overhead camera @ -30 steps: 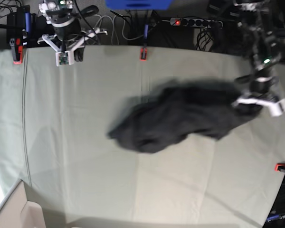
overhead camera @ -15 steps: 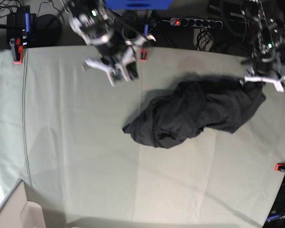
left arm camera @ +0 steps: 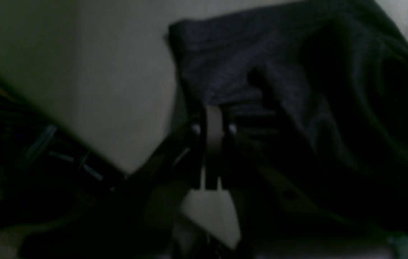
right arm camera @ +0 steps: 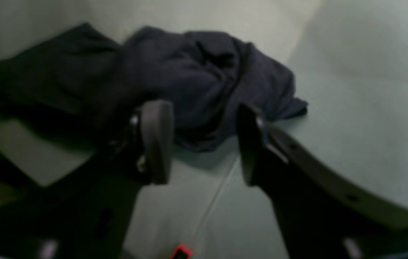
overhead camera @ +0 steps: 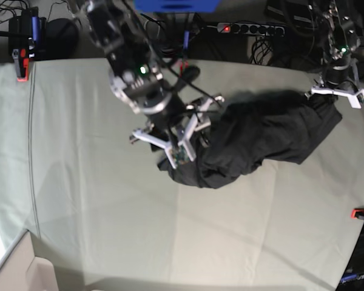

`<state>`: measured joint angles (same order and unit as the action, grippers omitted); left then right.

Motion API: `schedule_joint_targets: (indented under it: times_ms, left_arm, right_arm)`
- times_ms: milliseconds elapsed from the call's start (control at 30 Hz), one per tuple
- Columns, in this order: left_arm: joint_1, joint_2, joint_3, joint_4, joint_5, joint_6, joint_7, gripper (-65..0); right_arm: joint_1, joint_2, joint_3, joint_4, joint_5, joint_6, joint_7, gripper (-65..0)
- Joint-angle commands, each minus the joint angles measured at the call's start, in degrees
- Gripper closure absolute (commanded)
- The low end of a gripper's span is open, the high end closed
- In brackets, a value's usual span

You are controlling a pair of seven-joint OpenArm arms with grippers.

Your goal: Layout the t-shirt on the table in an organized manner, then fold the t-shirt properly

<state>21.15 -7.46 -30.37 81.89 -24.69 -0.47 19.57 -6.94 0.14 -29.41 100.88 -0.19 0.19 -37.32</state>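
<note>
Base view: left end effector (overhead camera: 335,95) clamped on the t-shirt (overhead camera: 261,142) at its far corner; right end effector (overhead camera: 173,138) spread open, hovering at the t-shirt's opposite end. T-shirt bunched on the surface (overhead camera: 97,212).

My right arm (overhead camera: 118,45) is black with a green light above its wrist; its tool (overhead camera: 181,134) has white struts and dark curved fingers (right arm camera: 155,140). My left tool (overhead camera: 338,92) matches, beside the shirt (overhead camera: 261,136).
</note>
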Motion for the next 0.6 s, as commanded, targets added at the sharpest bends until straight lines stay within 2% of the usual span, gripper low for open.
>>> schedule_joint_targets:
  times_ms: [0,100,567]
  left_arm:
    - [0.44,-0.58,-0.44,0.97,0.12,-0.01,-0.89,-0.2]
    - [0.44,-0.58,-0.44,0.97,0.12,-0.01,-0.89,-0.2]
    - [1.23,-0.58,-0.53,0.97,0.12,-0.01,-1.33,-0.2]
  right_arm:
    - [1.27,-0.63,-0.09,-0.62,0.14,-0.05,1.14,-33.0]
    - [3.91,-1.94,0.09,-5.01,0.14,-0.14,1.23,-34.9]
    - [15.86,-5.11,0.09,-25.76,0.14,-0.14,1.32,-34.7]
